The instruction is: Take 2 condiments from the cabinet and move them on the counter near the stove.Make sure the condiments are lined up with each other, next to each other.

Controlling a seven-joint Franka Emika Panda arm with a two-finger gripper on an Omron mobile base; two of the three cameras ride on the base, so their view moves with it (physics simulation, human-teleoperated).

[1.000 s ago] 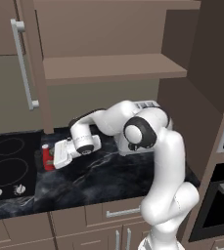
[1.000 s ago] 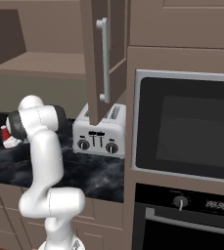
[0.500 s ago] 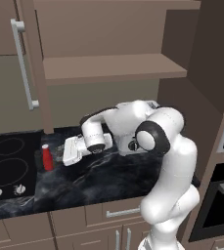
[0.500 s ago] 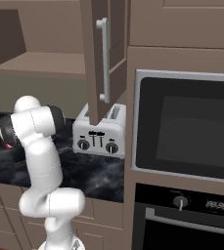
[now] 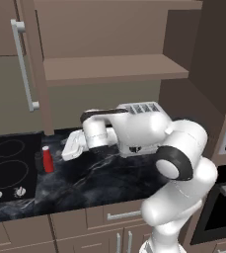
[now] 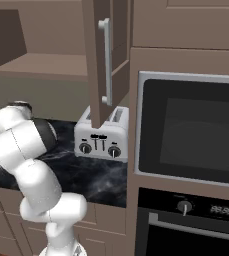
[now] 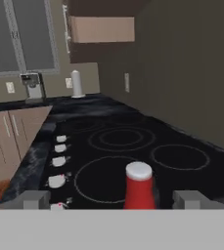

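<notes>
Worktop of black marble look carries the red bottle, which stands upright just right of the stove, near its edge. A small dark shaker stands touching or just beside the bottle on its stove side; which of the two is hard to tell. The gripper hangs low over the worktop just to the right of the bottle, apart from it, its jaws spread wide and holding nothing. In the hand view the bottle stands upright between the two fingertips, with the cooktop's rings and a row of knobs beyond it.

Behind the arm sits a silver toaster, against the back wall and well right of the bottle. Above, the cabinet stands open, its shelf bare, and its door with the long bar handle swings out over the toaster. A built-in oven fills the tall unit at the right end of the worktop.
</notes>
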